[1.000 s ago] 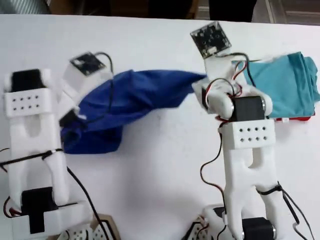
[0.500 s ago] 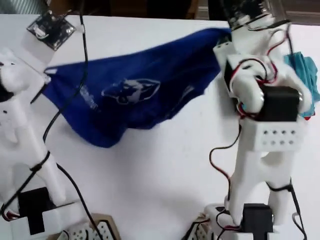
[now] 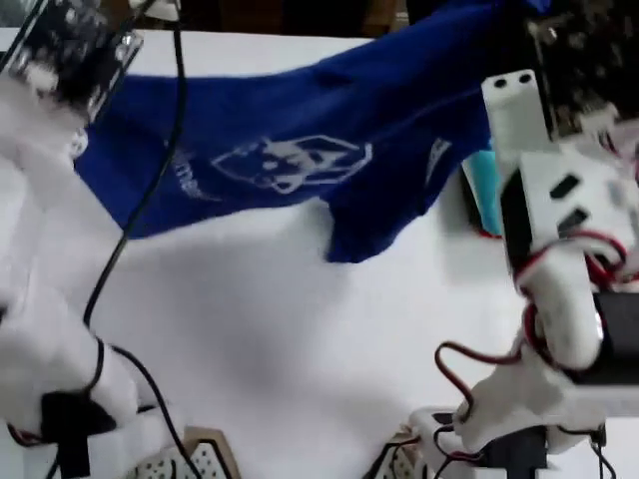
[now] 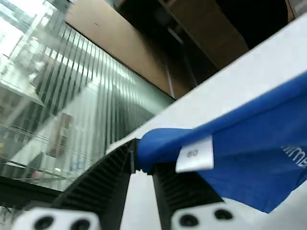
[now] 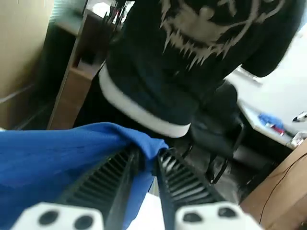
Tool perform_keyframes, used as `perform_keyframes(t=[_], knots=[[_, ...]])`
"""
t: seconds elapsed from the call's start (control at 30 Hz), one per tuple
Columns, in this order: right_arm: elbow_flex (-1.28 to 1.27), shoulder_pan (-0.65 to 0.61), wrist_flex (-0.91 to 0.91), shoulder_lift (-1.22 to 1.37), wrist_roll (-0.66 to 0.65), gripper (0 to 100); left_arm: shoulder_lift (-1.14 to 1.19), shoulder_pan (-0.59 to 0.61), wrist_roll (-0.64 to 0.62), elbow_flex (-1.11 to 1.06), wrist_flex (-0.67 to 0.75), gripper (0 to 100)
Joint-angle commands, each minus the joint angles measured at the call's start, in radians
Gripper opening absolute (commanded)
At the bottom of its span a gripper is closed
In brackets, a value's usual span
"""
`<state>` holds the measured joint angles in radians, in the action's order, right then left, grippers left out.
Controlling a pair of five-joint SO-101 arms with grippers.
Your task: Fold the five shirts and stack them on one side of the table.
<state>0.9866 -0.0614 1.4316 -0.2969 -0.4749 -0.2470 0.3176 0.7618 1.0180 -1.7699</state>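
While left and right jaws each pinch the blue shirt [image 3: 379, 110], the teal shirt [image 3: 482, 195] lies mostly hidden.

I run a white plastic left arm [image 3: 40, 329] and right arm [image 3: 559, 210], with black motors [image 3: 617, 339], dark cables [image 3: 179, 80] and ribbed black fingers [image 4: 103, 178].

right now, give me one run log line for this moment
left gripper: shut on blue shirt | right gripper: shut on blue shirt | blue shirt: stretched between arms above table
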Motion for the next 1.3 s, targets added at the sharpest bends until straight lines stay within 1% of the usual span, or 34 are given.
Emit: perform_keyframes(t=[0.0,0.17,0.27,0.43,0.6,0.67,0.77,0.87,0.97,1.07,1.13,1.27], knots=[[0.100,0.008,0.018,-0.002,-0.008,1.9,-0.091,-0.009,-0.012,0.022,-0.011,3],[0.255,0.004,0.113,-0.038,-0.006,2.0,-0.216,-0.003,-0.014,-0.111,-0.011,3],[0.302,0.012,0.131,-0.094,-0.008,2.0,-0.299,-0.006,-0.014,-0.226,-0.003,3],[0.304,0.012,0.133,-0.194,-0.008,2.0,-0.394,-0.008,-0.014,-0.346,0.018,3],[0.295,0.007,0.170,-0.243,-0.008,2.0,-0.440,-0.008,-0.014,-0.371,0.017,3],[0.242,0.005,0.170,-0.231,-0.008,2.0,-0.420,-0.008,-0.014,-0.371,0.020,3],[0.129,0.004,0.168,-0.193,-0.002,2.1,-0.358,-0.008,-0.017,-0.371,0.020,3],[-0.009,-0.013,0.147,-0.131,0.000,2.1,-0.245,-0.009,-0.049,-0.371,0.020,3],[-0.164,-0.033,0.094,-0.054,-0.005,2.1,-0.089,-0.009,-0.051,-0.371,0.020,3],[-0.327,-0.050,-0.004,0.028,-0.005,2.1,0.089,-0.009,-0.048,-0.369,0.021,3],[-0.423,-0.051,-0.091,0.088,-0.006,2.1,0.218,-0.009,-0.052,-0.361,0.058,3],[-0.534,-0.050,-0.269,0.225,-0.006,2.1,0.437,-0.009,-0.054,-0.358,0.193,3]])
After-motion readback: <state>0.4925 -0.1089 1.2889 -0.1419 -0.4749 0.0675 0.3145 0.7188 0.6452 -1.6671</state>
